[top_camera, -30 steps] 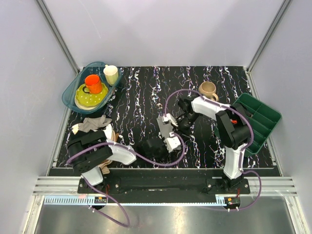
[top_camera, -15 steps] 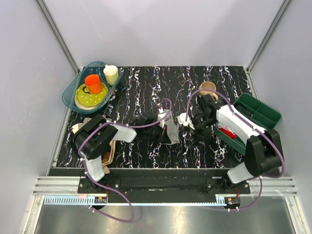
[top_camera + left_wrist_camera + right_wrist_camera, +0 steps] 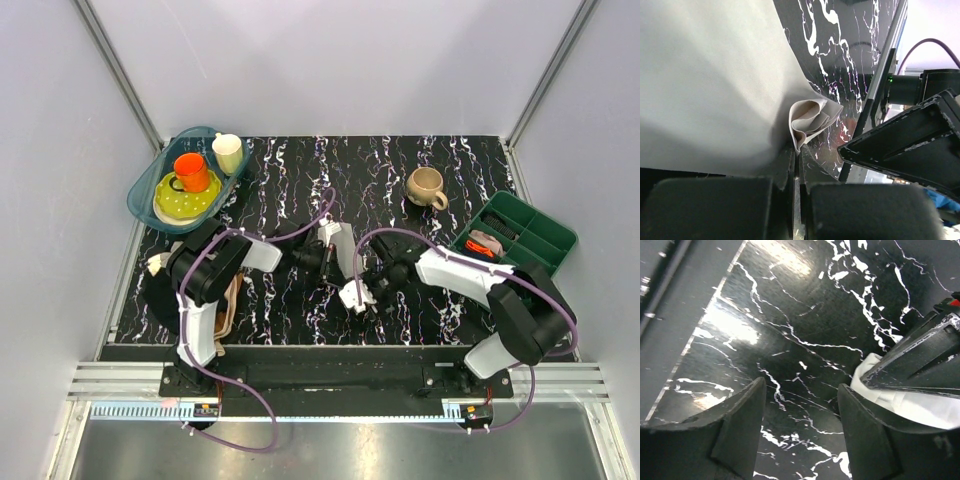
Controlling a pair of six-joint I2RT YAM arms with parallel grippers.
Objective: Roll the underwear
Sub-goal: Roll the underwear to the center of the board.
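Observation:
The underwear [image 3: 340, 243] is a light grey cloth lying folded in a strip at the middle of the marble table. My left gripper [image 3: 325, 258] reaches in from the left and is shut on a folded edge of it. In the left wrist view the folded layers [image 3: 807, 120] stick out just past the shut gripper [image 3: 796, 150], and the rest of the fabric fills the upper left. My right gripper [image 3: 368, 285] is open and empty just right of the cloth's near end. In the right wrist view its jaws [image 3: 800, 387] straddle bare marble, with the cloth [image 3: 890, 402] at the right under a left finger [image 3: 920, 360].
A beige mug [image 3: 426, 185] stands at the back right. A green tray [image 3: 530, 235] sits at the right edge. A blue basin [image 3: 150, 195] with a yellow plate and cups is at the back left. Other cloths [image 3: 190, 255] lie by the left arm.
The left gripper has shifted a little at the table's middle. The right gripper has moved nearer and left, close to the cloth. The cloth is still folded in a strip.

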